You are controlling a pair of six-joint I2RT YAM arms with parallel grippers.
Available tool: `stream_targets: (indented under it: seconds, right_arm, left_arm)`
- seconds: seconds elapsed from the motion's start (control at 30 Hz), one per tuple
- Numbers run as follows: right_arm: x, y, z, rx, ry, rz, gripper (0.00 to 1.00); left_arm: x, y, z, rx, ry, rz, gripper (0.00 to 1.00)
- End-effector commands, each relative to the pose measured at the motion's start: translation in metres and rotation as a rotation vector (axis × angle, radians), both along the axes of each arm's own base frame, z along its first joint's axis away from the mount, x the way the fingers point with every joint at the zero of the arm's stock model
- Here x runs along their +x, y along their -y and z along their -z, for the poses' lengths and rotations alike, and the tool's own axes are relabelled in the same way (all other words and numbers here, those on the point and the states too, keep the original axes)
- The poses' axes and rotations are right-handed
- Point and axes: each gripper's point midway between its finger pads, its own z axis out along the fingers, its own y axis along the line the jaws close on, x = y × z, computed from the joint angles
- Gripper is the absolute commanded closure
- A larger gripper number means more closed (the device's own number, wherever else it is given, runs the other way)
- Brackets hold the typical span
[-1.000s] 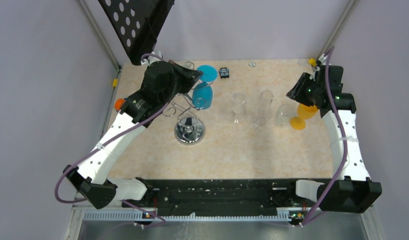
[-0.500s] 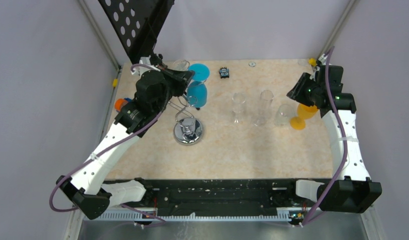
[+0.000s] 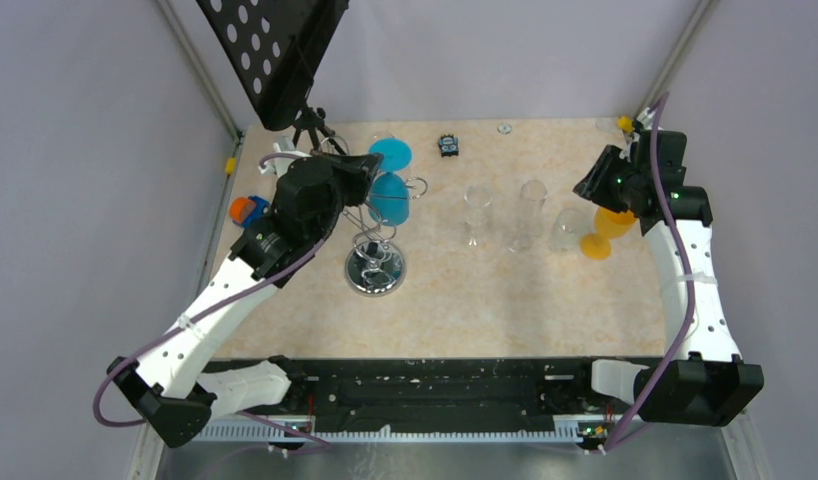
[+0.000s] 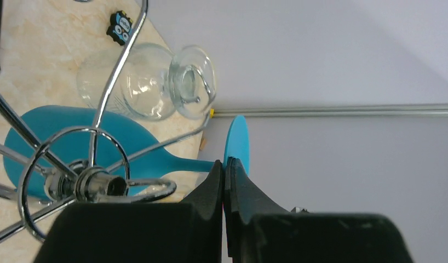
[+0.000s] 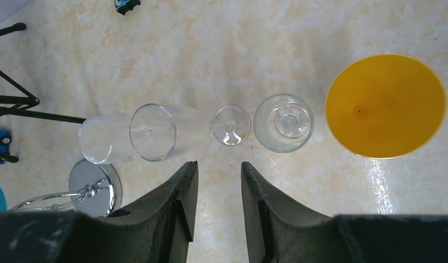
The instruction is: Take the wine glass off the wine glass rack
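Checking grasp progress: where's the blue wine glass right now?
Top view, left rear of the table: the blue wine glass is at the hook arms of the wine glass rack, its stem pinched in the left claw.

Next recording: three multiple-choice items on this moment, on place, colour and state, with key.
1. The chrome base of the wine glass rack stands on: A) the left half of the table B) its right half C) the black tripod.
2. The left end effector grips a glass that is: A) yellow B) clear C) blue.
3. The right end effector is: A) shut on a flute B) open, empty C) shut on the rack.
Key: 1 A, base left of centre. 2 C, jaws pinch the blue wine glass by its stem. 3 B, jaws apart, nothing between.
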Motion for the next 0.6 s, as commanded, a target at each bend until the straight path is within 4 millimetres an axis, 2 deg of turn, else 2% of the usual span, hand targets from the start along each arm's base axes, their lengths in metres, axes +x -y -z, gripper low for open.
stream_targets:
  seconds: [0.0,0.17,0.27,0.47,0.57]
  right_arm:
    - [0.006,-0.005,-0.014,0.004,0.05,-0.022,0.64]
    - [0.004,-0.007,-0.015,0.002,0.051,-0.029,0.64]
    - [0.002,-0.007,-0.016,-0.001,0.054,-0.028,0.64]
    - [0.0,-0.007,-0.017,-0.003,0.061,-0.026,0.64]
    - [0.0,-0.008,-0.018,0.001,0.063,-0.032,0.64]
  left_arm:
    - [0.002,-0.021,-0.003,-0.015,0.036,-0.1,1.0]
    - [0.012,-0.017,-0.014,-0.01,0.072,-0.11,1.0]
    - [0.015,-0.005,-0.02,-0.003,0.087,-0.066,1.0]
    - [0.014,0.017,-0.015,-0.016,0.069,0.016,1.0]
    - [0.013,0.029,-0.022,-0.017,0.09,0.065,1.0]
